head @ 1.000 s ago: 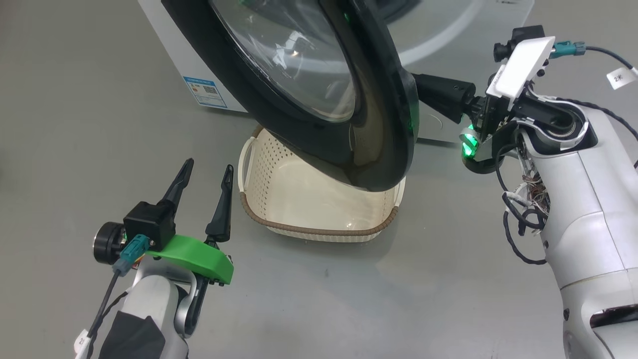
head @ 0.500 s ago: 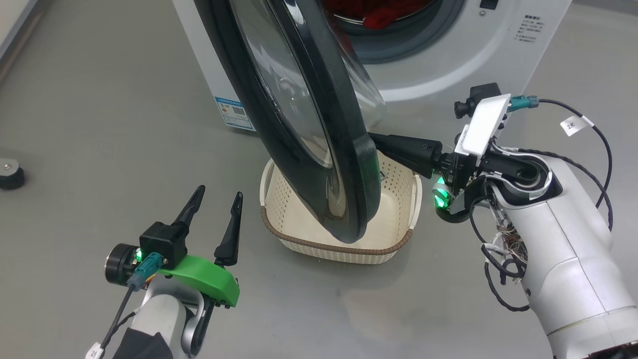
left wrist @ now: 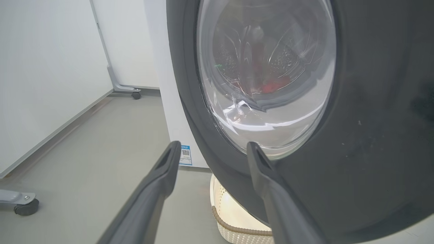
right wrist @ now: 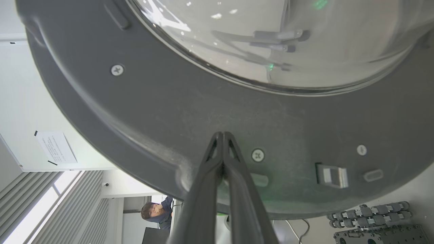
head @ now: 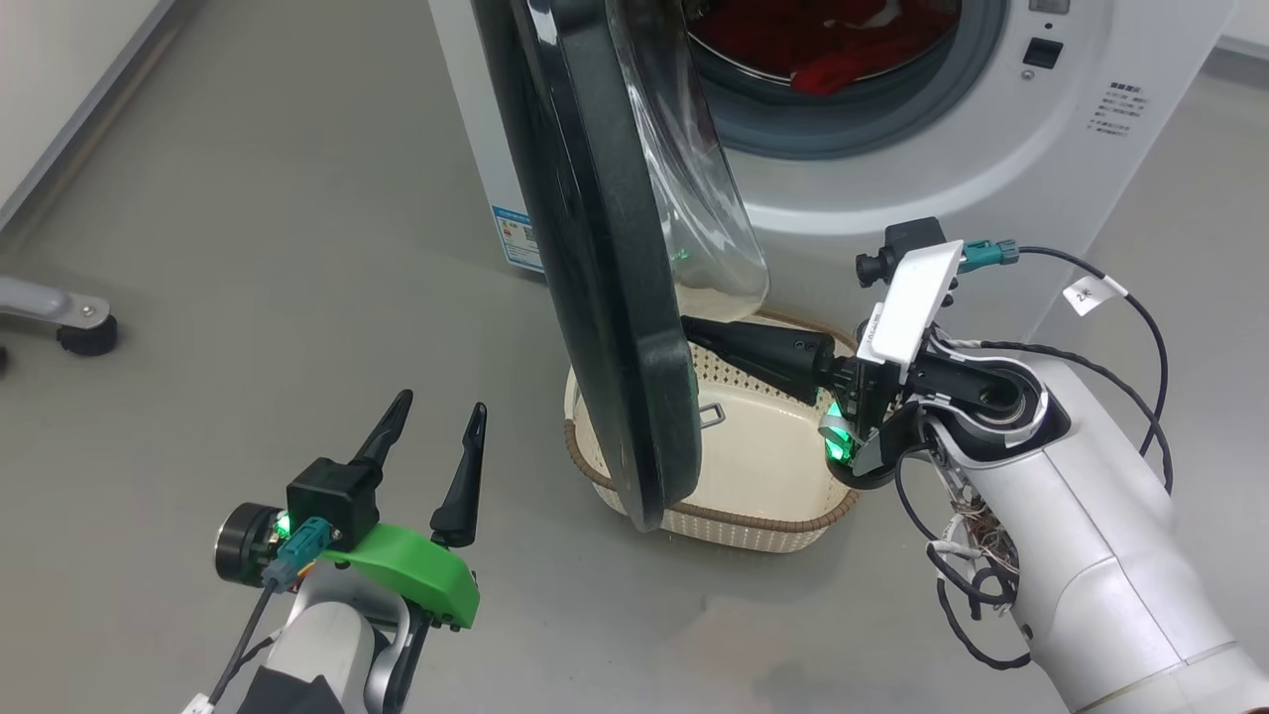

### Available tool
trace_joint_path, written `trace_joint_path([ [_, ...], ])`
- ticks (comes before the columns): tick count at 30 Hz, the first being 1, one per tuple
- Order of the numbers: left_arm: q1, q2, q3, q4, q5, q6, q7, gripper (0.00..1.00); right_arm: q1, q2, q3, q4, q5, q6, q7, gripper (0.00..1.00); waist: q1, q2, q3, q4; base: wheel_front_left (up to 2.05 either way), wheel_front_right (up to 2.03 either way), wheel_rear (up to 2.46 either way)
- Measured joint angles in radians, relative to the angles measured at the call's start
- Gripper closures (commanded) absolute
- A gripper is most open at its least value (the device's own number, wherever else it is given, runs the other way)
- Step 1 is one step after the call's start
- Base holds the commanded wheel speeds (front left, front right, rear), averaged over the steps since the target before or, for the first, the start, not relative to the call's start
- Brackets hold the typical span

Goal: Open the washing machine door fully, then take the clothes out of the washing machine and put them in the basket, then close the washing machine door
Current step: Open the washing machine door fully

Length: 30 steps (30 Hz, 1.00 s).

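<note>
Swung wider than a second ago, the black-rimmed round glass washing machine door (head: 615, 297) stands edge-on above the cream perforated plastic basket (head: 753, 521), the right gripper (head: 691, 329) shut and pressing its inner rim, the left gripper (head: 440, 405) spread empty; opening likely needs one more push before reaching the red clothes (head: 823, 50) inside the white washing machine (head: 942, 198).

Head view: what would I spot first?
The big black washing machine door stands edge-on in the middle, its bottom above the cream basket. The shut right hand points at the door's inner side. At the top, red clothes show inside the white washing machine.
</note>
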Motion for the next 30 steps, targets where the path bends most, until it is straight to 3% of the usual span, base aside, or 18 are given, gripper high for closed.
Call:
trace_joint_path([
  [14,0.01,0.001,0.007,0.0,0.0,0.014,0.0,0.0,0.017,0.001,0.082,-0.03,0.03,0.0,-0.082,1.0,0.0,0.0,-0.016,0.025,0.0,0.0,0.0],
  [25,0.022,0.002,0.011,0.0,-0.002,0.019,0.0,0.0,0.06,0.006,0.016,-0.053,0.037,0.0,-0.229,1.0,0.0,0.0,-0.028,0.016,0.0,0.0,0.0],
  [26,0.022,0.002,0.012,0.0,-0.002,0.019,0.0,0.0,0.068,0.007,0.004,-0.053,0.037,0.0,-0.245,0.95,0.0,0.0,-0.029,0.014,0.0,0.0,0.0],
  [28,0.022,0.002,0.013,0.0,-0.002,0.022,0.0,0.0,0.084,0.007,-0.019,-0.053,0.036,0.0,-0.272,0.56,0.0,0.0,-0.03,0.011,0.0,0.0,0.0],
  [29,0.022,0.002,0.014,0.0,-0.002,0.023,0.0,0.0,0.093,0.007,-0.031,-0.053,0.034,0.0,-0.288,0.08,0.0,0.0,-0.031,0.009,0.0,0.0,0.0],
  [30,0.022,0.002,0.017,0.0,-0.002,0.023,0.0,0.0,0.1,0.007,-0.041,-0.054,0.033,0.0,-0.302,0.0,0.0,0.0,-0.032,0.007,0.0,0.0,0.0],
])
